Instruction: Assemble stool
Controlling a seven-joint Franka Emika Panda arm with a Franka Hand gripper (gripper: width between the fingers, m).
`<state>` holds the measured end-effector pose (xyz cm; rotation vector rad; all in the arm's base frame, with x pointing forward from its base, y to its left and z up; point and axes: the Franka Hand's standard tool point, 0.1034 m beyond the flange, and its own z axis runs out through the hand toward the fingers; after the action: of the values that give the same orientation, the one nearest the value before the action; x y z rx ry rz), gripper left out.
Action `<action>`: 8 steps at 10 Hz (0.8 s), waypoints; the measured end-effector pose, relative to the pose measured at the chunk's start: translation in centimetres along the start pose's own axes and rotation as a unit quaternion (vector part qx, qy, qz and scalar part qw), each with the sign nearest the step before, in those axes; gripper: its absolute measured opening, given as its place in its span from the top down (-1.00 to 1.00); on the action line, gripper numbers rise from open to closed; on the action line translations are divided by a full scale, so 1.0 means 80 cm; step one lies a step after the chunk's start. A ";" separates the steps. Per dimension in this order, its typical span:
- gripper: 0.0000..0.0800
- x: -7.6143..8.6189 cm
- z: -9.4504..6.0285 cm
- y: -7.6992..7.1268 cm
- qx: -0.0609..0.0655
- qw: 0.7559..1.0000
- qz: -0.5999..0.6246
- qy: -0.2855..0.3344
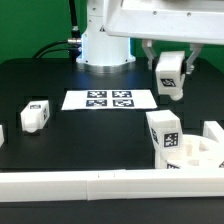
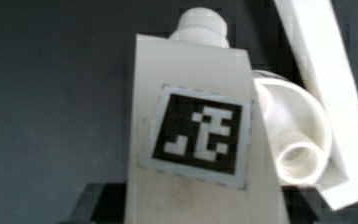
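While the pincer (image 1: 168,66), clamped on a stool leg (image 1: 170,82), hangs aloft, we judge the carry under way; next its peg (image 2: 201,22) must be steered into the seat (image 1: 205,150) below and aside of the pincer.

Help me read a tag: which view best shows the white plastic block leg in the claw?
The wrist view: the white plastic block leg fills the frame, its black-and-white tag sharp and its rounded peg visible. The exterior view shows the leg small, gripped in the claw above the black table, its tag too small to read.
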<state>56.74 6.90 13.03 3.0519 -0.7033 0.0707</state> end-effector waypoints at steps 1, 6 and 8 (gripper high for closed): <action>0.19 0.005 0.005 -0.017 -0.011 0.999 -0.023 0.040; 0.19 -0.010 0.002 -0.057 -0.001 0.991 -0.066 0.119; 0.19 -0.006 0.002 -0.064 -0.009 0.988 -0.098 0.122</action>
<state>58.60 11.71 12.83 3.0022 -0.3840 0.4231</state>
